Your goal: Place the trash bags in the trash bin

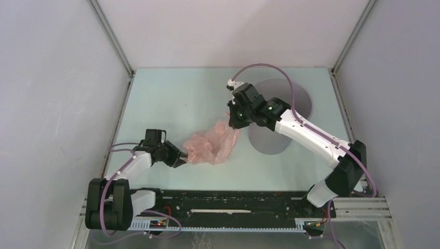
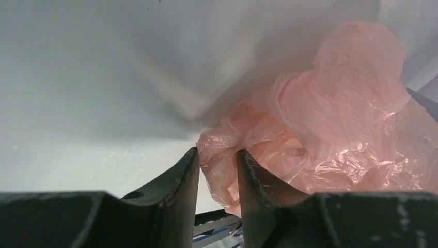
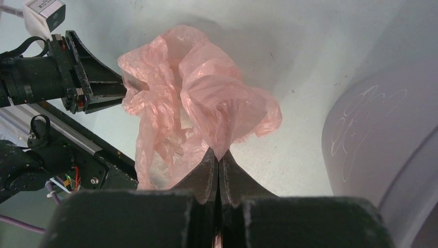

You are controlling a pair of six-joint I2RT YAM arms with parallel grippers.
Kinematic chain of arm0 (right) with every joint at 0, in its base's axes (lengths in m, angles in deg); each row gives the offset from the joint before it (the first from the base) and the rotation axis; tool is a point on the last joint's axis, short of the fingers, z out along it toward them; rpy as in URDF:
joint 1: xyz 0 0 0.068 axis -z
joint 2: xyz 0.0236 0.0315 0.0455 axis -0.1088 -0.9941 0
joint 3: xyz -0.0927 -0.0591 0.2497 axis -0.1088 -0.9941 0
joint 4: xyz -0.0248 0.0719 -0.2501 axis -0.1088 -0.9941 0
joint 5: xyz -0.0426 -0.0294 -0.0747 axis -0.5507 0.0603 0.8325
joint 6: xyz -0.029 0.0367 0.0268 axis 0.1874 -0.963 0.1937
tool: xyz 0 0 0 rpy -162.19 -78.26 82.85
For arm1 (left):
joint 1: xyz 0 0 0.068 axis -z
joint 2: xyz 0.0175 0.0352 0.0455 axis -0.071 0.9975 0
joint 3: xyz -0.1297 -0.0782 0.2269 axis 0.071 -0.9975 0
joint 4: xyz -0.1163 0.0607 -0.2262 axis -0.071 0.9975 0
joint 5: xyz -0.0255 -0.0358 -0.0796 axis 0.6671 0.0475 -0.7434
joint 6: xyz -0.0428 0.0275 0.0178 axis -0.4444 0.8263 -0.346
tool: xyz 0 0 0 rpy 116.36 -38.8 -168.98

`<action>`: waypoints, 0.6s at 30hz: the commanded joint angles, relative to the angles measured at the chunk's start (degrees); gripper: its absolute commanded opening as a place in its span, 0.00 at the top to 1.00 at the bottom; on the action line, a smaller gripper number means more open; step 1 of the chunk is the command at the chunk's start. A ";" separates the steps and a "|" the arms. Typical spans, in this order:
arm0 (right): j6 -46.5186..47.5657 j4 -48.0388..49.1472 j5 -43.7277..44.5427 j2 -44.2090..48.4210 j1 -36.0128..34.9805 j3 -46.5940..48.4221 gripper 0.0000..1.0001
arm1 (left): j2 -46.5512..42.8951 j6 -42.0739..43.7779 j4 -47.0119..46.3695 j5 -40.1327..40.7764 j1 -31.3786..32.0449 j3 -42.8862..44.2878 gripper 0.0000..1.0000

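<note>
I see the pale counter (image 1: 181, 98) carrying the grey trash bin (image 1: 265, 142), which stands upright. The pink trash bag (image 1: 210, 146) is bunched just left of the trash bin, outside it. The right hand (image 1: 233, 122), beside the trash bin's left wall, is clenched on one fold of the bag. The left hand (image 1: 182, 158), farther left of the trash bin, straddles another fold with its jaws partly apart. I cannot tell whether it grips.

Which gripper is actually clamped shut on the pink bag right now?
The right gripper, jaws pinched together on a fold of the trash bag. The left gripper has its jaws standing apart, with film between them.
</note>
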 commanded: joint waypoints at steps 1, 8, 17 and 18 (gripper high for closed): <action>-1.37 1.18 1.70 0.77 -0.41 1.62 1.00 | 1.09 1.19 -4.16 -2.50 -0.33 -0.05 0.59; -1.13 -1.88 1.23 -1.85 -1.13 4.82 1.00 | 0.34 7.34 4.19 1.80 -0.46 7.24 1.00; -2.43 -3.01 -6.33 -5.21 -0.44 5.58 1.00 | -7.86 10.70 23.35 26.42 -0.43 19.60 1.00; -2.69 -3.52 -7.10 -6.21 0.06 6.74 1.00 | -6.40 11.80 24.92 27.66 -0.50 22.71 1.00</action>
